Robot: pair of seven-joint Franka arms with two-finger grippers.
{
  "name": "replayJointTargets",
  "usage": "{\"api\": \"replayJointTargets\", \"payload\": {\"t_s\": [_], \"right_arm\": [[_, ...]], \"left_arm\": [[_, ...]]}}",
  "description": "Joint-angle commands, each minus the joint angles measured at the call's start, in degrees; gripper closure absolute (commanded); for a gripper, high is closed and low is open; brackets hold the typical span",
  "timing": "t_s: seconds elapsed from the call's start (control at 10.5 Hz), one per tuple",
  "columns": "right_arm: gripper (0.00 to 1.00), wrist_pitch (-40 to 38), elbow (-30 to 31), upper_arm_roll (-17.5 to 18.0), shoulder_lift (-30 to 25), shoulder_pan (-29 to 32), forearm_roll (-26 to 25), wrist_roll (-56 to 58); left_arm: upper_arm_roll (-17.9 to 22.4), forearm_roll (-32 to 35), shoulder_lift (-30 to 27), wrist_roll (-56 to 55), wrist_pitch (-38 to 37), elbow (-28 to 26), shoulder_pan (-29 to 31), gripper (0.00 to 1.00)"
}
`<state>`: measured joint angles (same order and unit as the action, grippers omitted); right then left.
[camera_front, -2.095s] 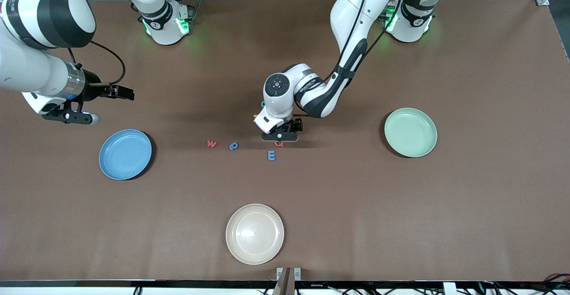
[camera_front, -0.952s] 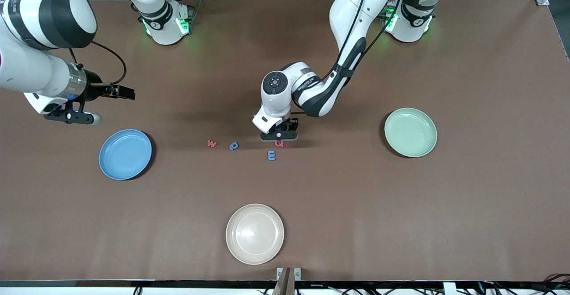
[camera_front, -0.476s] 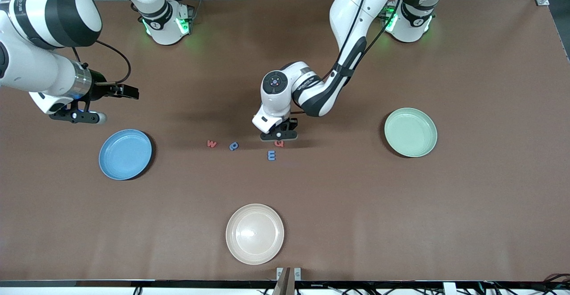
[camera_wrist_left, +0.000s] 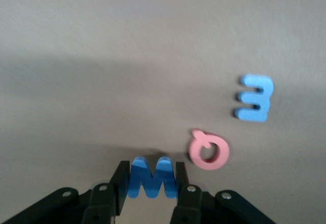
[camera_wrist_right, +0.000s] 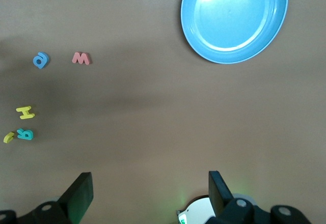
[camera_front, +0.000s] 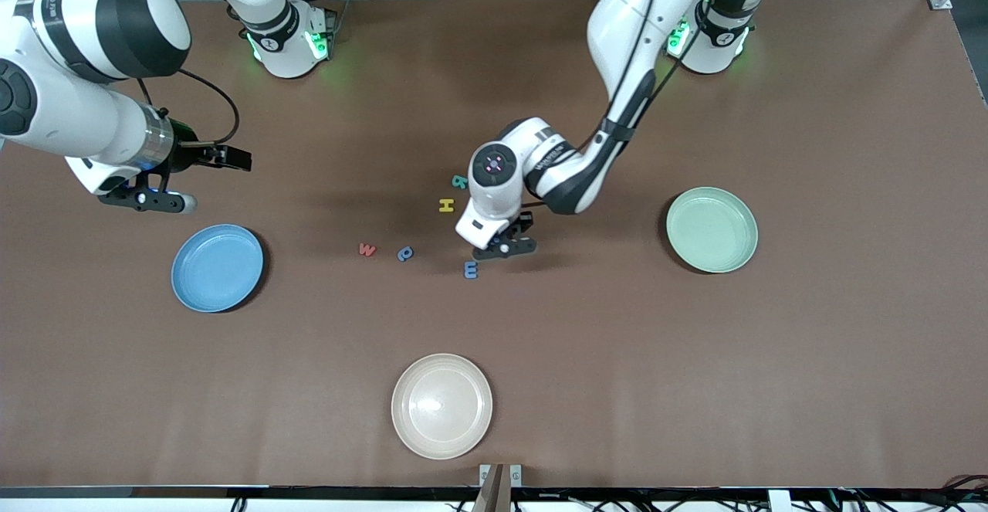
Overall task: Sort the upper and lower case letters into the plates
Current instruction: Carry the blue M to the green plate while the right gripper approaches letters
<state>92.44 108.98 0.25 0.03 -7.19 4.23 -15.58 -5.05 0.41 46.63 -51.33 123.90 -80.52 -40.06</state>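
Observation:
My left gripper (camera_front: 505, 248) (camera_wrist_left: 150, 175) is shut on a blue W (camera_wrist_left: 151, 180) and holds it just above the table. A red Q (camera_wrist_left: 209, 150) and a blue E (camera_front: 471, 269) (camera_wrist_left: 254, 98) lie beside it; the Q is hidden in the front view. A blue round letter (camera_front: 404, 253), a red w (camera_front: 367, 249), a yellow H (camera_front: 446, 205) and a teal R (camera_front: 460, 181) lie mid-table. The sky blue plate (camera_front: 218, 267) (camera_wrist_right: 234, 18) and mint green plate (camera_front: 712, 229) hold nothing. My right gripper (camera_front: 147, 201) (camera_wrist_right: 150, 188) is open and empty, over the table beside the blue plate.
A cream-white plate (camera_front: 441, 405) sits near the front edge of the table. The right wrist view also shows the red w (camera_wrist_right: 81, 58), blue round letter (camera_wrist_right: 41, 59), yellow H (camera_wrist_right: 24, 112), teal R (camera_wrist_right: 24, 133) and a small yellow c (camera_wrist_right: 8, 137).
My left gripper has closed on the blue W and shifted with it toward the left arm's end, uncovering the yellow H and teal R. My right gripper has drifted slightly toward mid-table.

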Motion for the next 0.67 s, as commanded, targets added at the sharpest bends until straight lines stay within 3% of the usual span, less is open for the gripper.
{"api": "replayJointTargets", "payload": {"t_s": [0.0, 0.29, 0.57], "right_arm": [[0.0, 3.26, 4.04, 0.01, -2.84, -3.6, 0.95, -5.92], [0.0, 5.55, 5.62, 0.01, -2.93, -9.49, 0.95, -16.03], [0.0, 11.34, 8.26, 0.01, -1.97, -17.92, 0.95, -28.77]], "left_arm": [[-3.21, -2.17, -6.8, 13.12, -10.13, -1.91, 8.92, 0.72], [-3.04, -0.94, -9.88, 29.31, -17.46, -4.1, 14.91, 0.8], [-3.04, 3.35, -14.81, 42.15, -17.38, -12.71, 21.76, 0.8]]}}
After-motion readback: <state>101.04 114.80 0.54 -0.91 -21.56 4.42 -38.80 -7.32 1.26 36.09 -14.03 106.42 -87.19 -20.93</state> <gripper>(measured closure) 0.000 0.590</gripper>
